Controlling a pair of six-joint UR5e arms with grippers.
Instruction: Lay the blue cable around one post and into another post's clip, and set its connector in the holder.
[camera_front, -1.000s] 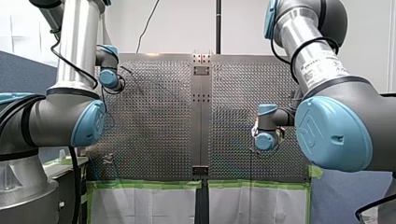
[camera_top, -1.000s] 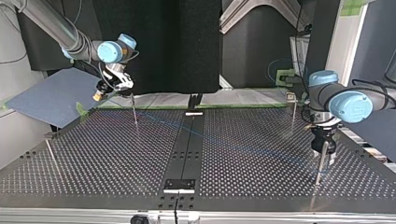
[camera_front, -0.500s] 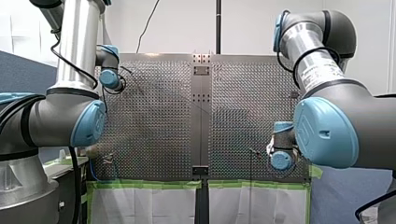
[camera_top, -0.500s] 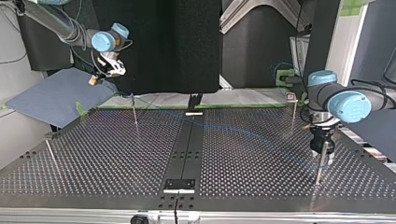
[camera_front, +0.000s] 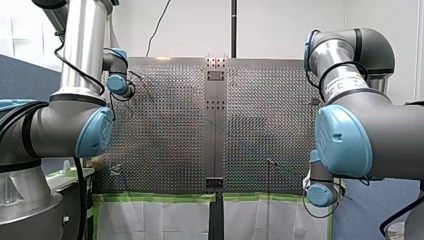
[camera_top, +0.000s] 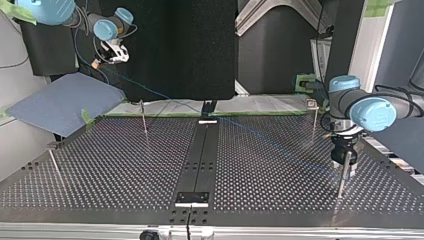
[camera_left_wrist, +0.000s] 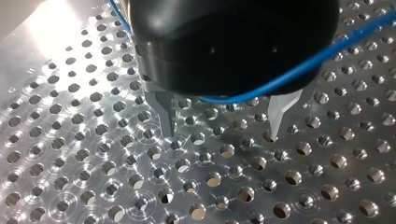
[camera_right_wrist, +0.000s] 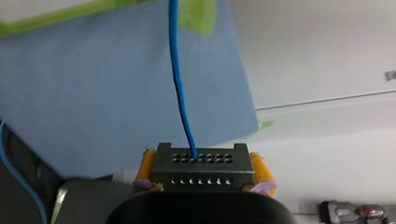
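Note:
In the right wrist view my right gripper (camera_right_wrist: 201, 184), with yellow pads, is shut on a black connector (camera_right_wrist: 201, 165); the blue cable (camera_right_wrist: 180, 93) leaves the connector's face. The top view has this gripper (camera_top: 101, 59) high at the left, off the table's far corner. From there the cable (camera_top: 270, 142) runs in a fairly straight line across the table to my left gripper (camera_top: 345, 167), which points down beside a thin post (camera_top: 341, 180). In the left wrist view that gripper (camera_left_wrist: 222, 135) is open just above the perforated plate, with the cable (camera_left_wrist: 289, 74) crossing at the base of its fingers.
More thin posts stand on the table: one at the far left (camera_top: 143, 117), one at the far right with a clip on top (camera_top: 312, 112), one near the left edge (camera_top: 54, 165). A blue mat (camera_top: 60, 102) lies beyond the far left corner.
My right arm has swung away from the table, down and to the top view's left, carrying the connector. The cable went from a slack curve to a nearly straight line. My left arm has stayed put.

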